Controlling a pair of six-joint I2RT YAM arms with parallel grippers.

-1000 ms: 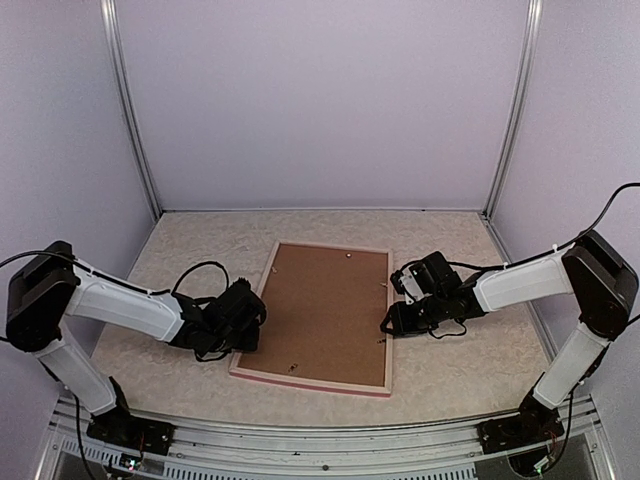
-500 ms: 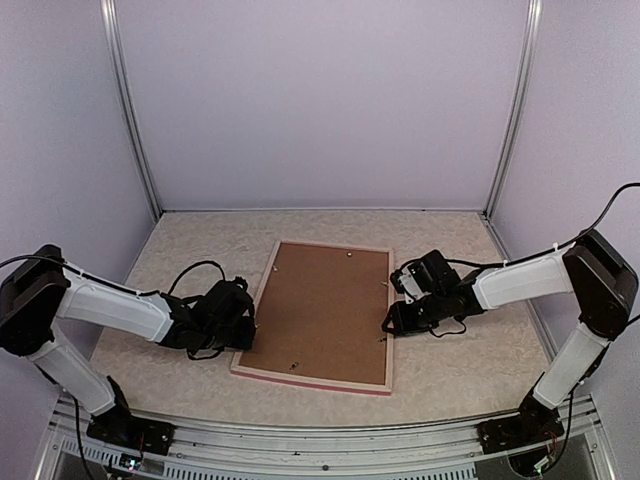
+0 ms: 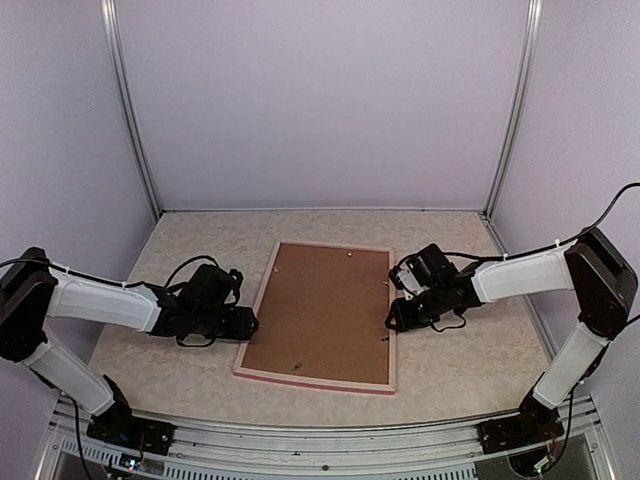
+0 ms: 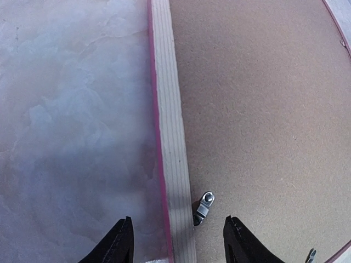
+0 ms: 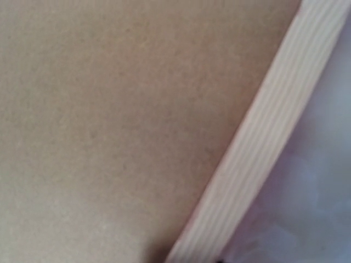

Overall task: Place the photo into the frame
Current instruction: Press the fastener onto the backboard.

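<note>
Surface: table (image 3: 470, 370) with a pale beige, mottled, matt top; a metal rail (image 3: 320, 455) runs along its near edge.
Room: plain lilac walls (image 3: 320, 100) on three sides, with aluminium uprights (image 3: 130, 110) at the back corners.
Frame, place: the frame (image 4: 170, 137) lies flat on the table, midway between the two arms.
Frame, facing: back upward. Pale wood rails show, with pink-red only along the outer edge. A brown backing board (image 3: 320, 310) fills the opening.
Frame, long axis: runs from the near edge towards the back wall, the near end swung slightly towards the left arm.
Fittings: a small metal tab (image 4: 204, 205) sits at the left rail's inner edge, lying over the board.
Left gripper (image 4: 178, 246): low over the frame's left rail, towards its near corner. The fingers are well parted, one on the table side and one over the board, with rail and tab between them. It grips nothing.
Right gripper (image 3: 392, 318): at the frame's right rail, about halfway along, possibly touching it. Its wrist view is a blurred close-up of board and rail with no fingers visible, so whether it is open or closed cannot be told.
</note>
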